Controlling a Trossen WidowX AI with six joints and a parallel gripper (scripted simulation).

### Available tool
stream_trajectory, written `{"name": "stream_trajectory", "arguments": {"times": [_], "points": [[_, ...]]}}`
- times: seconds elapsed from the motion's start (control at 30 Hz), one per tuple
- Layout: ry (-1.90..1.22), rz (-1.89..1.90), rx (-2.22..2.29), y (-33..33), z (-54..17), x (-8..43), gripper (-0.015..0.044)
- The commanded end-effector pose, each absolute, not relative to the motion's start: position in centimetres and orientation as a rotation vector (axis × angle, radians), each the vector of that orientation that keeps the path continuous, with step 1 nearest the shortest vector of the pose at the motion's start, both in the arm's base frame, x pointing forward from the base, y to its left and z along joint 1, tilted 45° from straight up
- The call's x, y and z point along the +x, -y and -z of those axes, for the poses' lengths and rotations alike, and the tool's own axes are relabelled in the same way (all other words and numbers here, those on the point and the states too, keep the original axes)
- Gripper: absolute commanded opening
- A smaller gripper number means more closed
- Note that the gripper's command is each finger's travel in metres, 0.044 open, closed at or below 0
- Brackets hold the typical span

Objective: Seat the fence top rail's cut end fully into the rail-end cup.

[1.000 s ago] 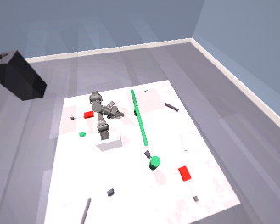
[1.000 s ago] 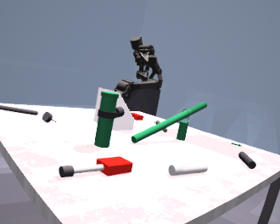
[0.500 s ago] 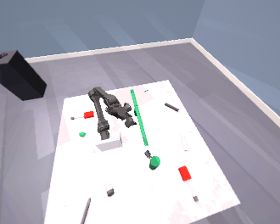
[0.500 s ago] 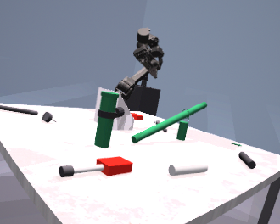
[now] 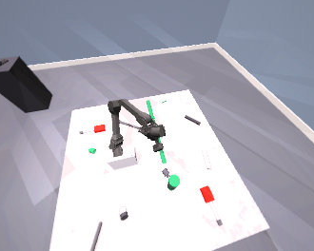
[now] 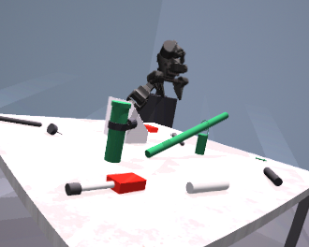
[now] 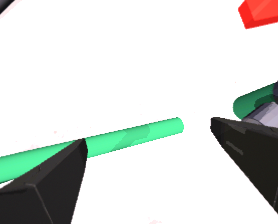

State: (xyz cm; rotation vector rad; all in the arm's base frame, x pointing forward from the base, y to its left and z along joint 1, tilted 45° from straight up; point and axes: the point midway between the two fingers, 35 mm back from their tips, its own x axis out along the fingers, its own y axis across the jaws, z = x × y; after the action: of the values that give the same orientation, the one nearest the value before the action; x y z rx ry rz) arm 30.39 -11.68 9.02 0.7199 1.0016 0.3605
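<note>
The green rail slants through the loop on the small green post, its cut end low. That end stands apart from the grey rail-end cup, with a gap between them. The cup hangs on the dark brace band, high on the big green post below its cap. My gripper is wide open and empty, above the rail near its cut end. The cup's mouth is partly hidden behind a finger in the wrist view.
A red block with a rod and a white cylinder lie beyond the post and rail. A dark cylinder lies near the table edge. A pale block stands at my arm's base.
</note>
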Motion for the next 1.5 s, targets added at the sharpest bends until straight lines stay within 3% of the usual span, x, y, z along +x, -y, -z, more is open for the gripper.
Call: {"name": "stream_trajectory", "arguments": {"times": [0.0,0.57,1.17,1.47], "points": [[-0.997,-0.387,0.671,12.3,-8.5,30.8,0.044],[-0.562,-0.948,-0.321,19.8,-0.5,29.3,0.044],[-0.104,-1.122,-0.905,23.0,5.2,26.7,0.044],[-0.081,-1.126,-0.938,23.1,5.2,26.7,0.044]]}}
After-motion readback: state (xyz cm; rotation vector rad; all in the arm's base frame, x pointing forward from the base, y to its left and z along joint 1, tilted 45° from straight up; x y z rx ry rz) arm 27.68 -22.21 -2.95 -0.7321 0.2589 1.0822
